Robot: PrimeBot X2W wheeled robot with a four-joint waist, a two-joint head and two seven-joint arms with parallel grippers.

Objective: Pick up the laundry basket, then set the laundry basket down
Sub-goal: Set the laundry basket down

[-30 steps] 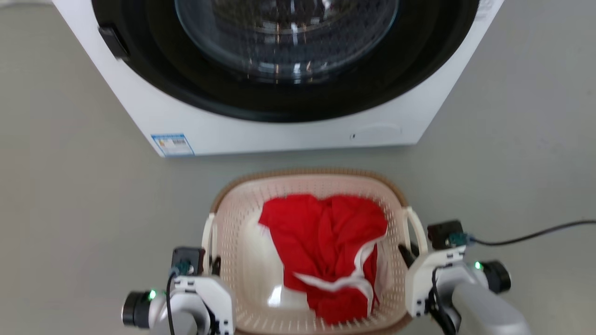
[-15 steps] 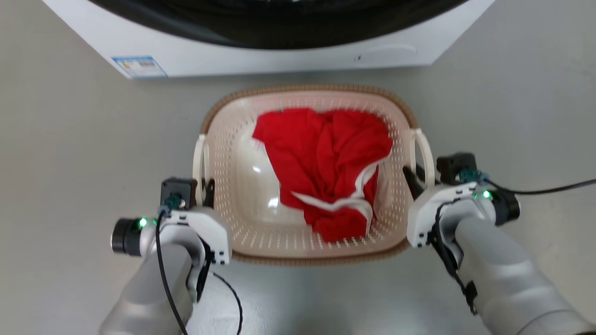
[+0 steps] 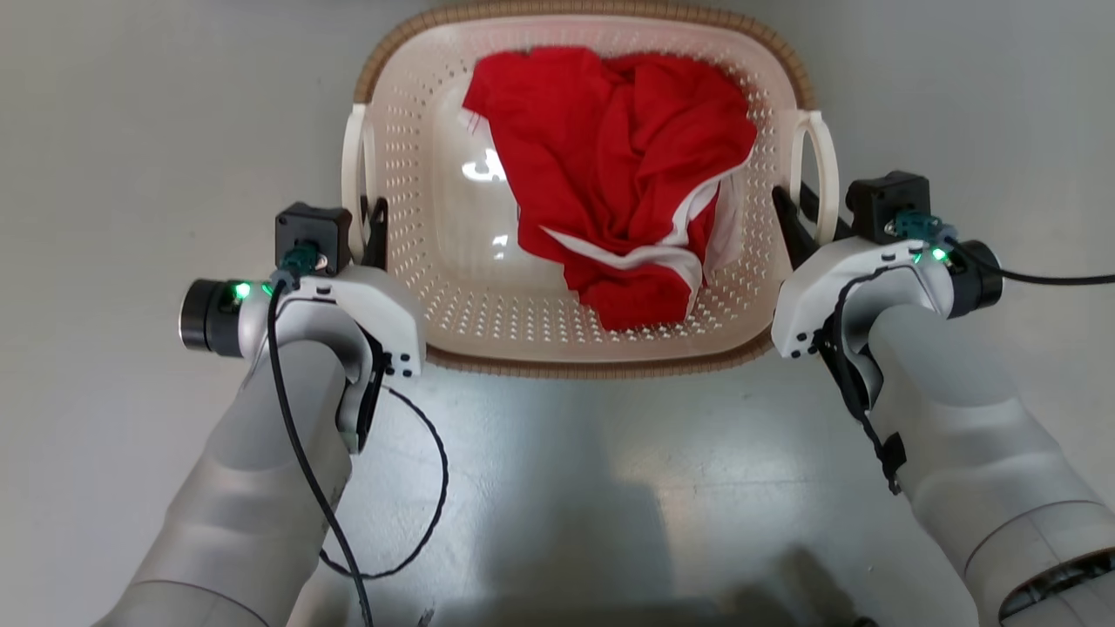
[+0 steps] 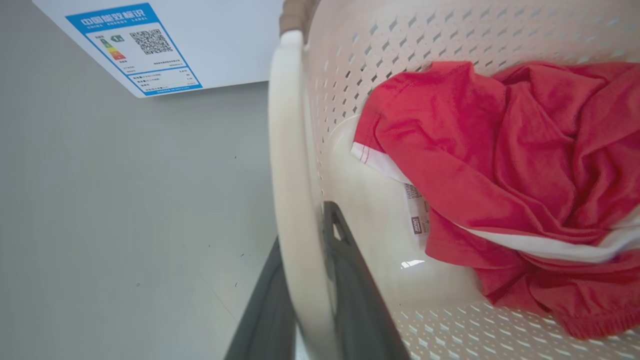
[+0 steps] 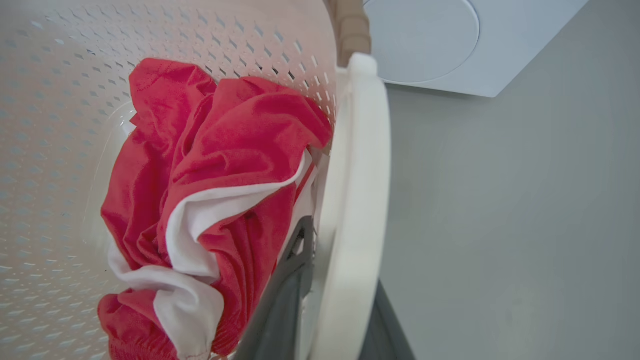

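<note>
Left pincer (image 3: 366, 222) and right pincer (image 3: 797, 209) each clamp a handle (image 3: 351, 165) of the laundry basket (image 3: 566, 361) (nine and three o'clock), so it seems mid-carry; next, lower both arms evenly.

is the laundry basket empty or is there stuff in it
Not empty. The laundry basket holds one crumpled red garment with white trim, bunched toward the robot's right; part of its floor shows bare.

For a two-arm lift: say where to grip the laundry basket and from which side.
Left handle for the left claw, right handle for the right claw, each from the near side. Each loop stands off the laundry basket, so fingers straddle it.
</note>
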